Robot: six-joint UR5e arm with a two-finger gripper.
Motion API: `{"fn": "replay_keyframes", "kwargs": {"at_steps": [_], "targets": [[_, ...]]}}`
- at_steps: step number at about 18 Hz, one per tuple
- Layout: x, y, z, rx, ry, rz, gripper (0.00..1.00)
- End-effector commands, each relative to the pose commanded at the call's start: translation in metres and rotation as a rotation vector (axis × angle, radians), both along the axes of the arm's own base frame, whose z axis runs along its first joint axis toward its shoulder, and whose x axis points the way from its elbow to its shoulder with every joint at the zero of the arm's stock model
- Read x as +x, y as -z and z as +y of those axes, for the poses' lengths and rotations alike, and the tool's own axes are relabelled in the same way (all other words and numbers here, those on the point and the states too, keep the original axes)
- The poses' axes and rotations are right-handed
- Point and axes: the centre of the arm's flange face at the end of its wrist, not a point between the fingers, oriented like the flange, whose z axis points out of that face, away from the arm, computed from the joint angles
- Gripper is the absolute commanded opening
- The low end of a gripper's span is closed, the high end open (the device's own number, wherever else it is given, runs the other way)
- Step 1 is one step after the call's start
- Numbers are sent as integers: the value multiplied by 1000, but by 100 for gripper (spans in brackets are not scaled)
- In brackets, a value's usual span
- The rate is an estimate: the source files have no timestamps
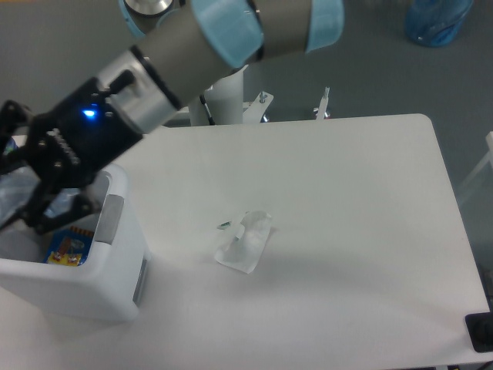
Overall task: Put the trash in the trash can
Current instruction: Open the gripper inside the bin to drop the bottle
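Gripper [19,193] pinches bottle [14,194] above trash can [115,266]; colourful packet [68,248] inside.

The tabletop [362,193] was a plain white slab with rounded corners, filling most of the view from the fixed camera. Near its middle lay a crumpled white translucent wrapper [246,243], flat on the surface, with a tiny dark scrap [223,226] just beside its upper left edge. At the left end stood the trash can [115,270], a boxy white plastic bin with rounded corners and a grey handle inset on the side facing the wrapper; the two were well apart. Inside the bin a yellow and blue packet [68,247] lay on the bottom.
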Motion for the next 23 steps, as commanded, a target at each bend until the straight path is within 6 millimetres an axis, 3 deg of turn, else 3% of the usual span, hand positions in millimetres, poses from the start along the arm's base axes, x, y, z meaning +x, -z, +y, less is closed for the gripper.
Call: {"fn": "replay_keyframes", "kwargs": {"at_steps": [7, 14, 16, 19, 20, 23], "targets": [[10, 18, 7, -24, 18, -10, 24], [9, 69, 7, -52, 46, 3, 27], [8, 79, 8, -44, 61, 23, 34], [7, 95, 9, -40, 77, 42, 59], [7, 99, 9, -40, 82, 46, 72], [5, 106, 8, -37, 87, 56, 78]]}}
